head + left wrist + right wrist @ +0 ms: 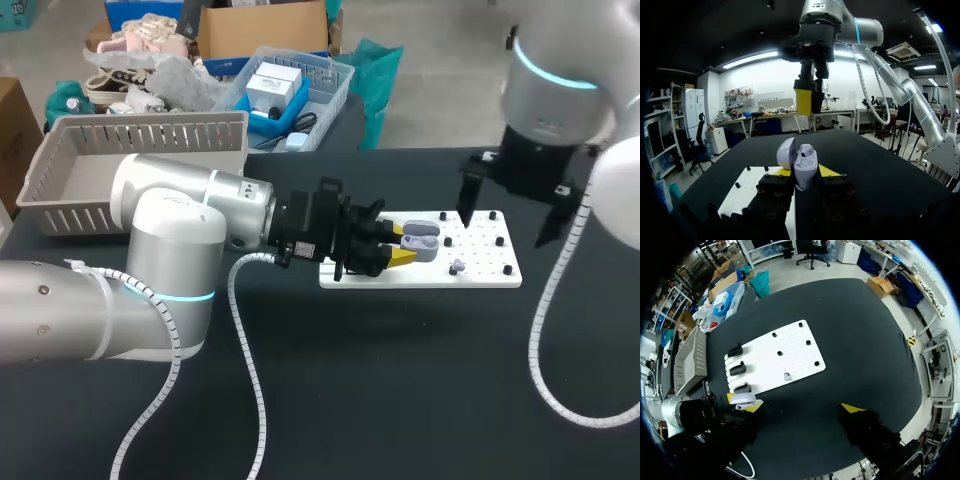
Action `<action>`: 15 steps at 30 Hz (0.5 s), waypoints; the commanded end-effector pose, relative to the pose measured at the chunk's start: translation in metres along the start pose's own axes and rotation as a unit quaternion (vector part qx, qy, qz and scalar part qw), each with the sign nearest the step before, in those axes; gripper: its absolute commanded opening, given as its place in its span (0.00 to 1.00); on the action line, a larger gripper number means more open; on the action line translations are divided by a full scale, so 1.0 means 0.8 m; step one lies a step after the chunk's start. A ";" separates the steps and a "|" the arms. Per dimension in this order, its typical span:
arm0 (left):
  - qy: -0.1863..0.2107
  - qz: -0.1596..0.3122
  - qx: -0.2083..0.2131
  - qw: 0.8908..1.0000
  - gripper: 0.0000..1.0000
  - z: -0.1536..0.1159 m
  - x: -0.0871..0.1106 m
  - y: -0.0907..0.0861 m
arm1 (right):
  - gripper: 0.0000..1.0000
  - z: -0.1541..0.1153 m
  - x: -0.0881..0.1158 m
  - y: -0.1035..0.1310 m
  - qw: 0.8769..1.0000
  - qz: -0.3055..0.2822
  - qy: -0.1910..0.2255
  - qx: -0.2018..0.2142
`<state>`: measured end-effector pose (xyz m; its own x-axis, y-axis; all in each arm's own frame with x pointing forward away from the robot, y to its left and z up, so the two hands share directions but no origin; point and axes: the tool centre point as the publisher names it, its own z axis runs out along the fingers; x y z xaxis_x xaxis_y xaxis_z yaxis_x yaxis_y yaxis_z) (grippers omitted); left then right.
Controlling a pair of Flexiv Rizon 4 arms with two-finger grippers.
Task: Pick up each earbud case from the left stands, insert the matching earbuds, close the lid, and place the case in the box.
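My left gripper [398,247] is shut on a grey earbud case [421,241] and holds it over the left part of the white plate [490,272]. In the left wrist view the case [805,167] sits between the yellow tips with its lid [786,152] swung open and one earbud [806,149] seated inside. A loose earbud [457,267] lies on the plate. My right gripper [505,230] hangs open above the plate's right end with nothing in it. From its wrist view I see the plate [790,352], three dark stands [738,368], the case [742,399] and the loose earbud [787,376].
A grey slatted basket [130,135] stands at the table's back left, and shows as the basket [690,360] in the right wrist view. Small black pegs [498,242] stick up from the plate. A coiled cable [250,350] trails from my left arm across the black table.
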<state>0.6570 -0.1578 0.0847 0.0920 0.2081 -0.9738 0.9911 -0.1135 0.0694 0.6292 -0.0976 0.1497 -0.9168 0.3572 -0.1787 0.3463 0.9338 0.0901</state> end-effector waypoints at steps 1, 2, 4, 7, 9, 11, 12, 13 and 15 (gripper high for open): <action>0.000 0.000 -0.002 1.000 0.00 0.000 0.000 -0.001 | 0.94 0.008 -0.006 -0.027 0.997 -0.012 -0.002 -0.072; 0.000 0.000 -0.002 1.000 0.00 0.000 0.000 -0.001 | 0.93 0.010 -0.008 -0.028 0.997 -0.022 -0.003 -0.079; 0.000 0.000 -0.002 1.000 0.00 0.000 0.000 -0.001 | 0.89 0.016 -0.013 -0.031 0.995 -0.037 0.003 -0.092; 0.000 0.000 -0.002 1.000 0.00 0.000 0.000 -0.001 | 0.82 0.029 -0.021 -0.033 0.994 -0.058 0.005 -0.096; 0.000 0.000 -0.002 1.000 0.00 0.000 0.000 -0.001 | 0.80 0.038 -0.029 -0.032 0.992 -0.067 0.009 -0.106; 0.000 0.000 -0.002 1.000 0.00 0.000 0.000 -0.001 | 0.75 0.047 -0.034 -0.031 0.990 -0.077 0.005 -0.114; 0.000 0.000 -0.002 1.000 0.00 0.000 0.000 -0.001 | 0.72 0.050 -0.036 -0.030 0.989 -0.082 0.004 -0.121; 0.000 0.000 -0.002 1.000 0.00 0.000 0.000 -0.001 | 0.68 0.053 -0.038 -0.029 0.988 -0.085 0.003 -0.125; 0.000 0.000 -0.002 1.000 0.00 0.000 0.000 -0.001 | 0.65 0.060 -0.041 -0.027 0.987 -0.092 0.002 -0.133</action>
<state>0.6570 -0.1577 0.0847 0.0921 0.2081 -0.9738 0.9911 -0.1135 0.0695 0.6548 -0.1292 0.1171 -0.9594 0.1877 -0.2107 0.1281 0.9551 0.2672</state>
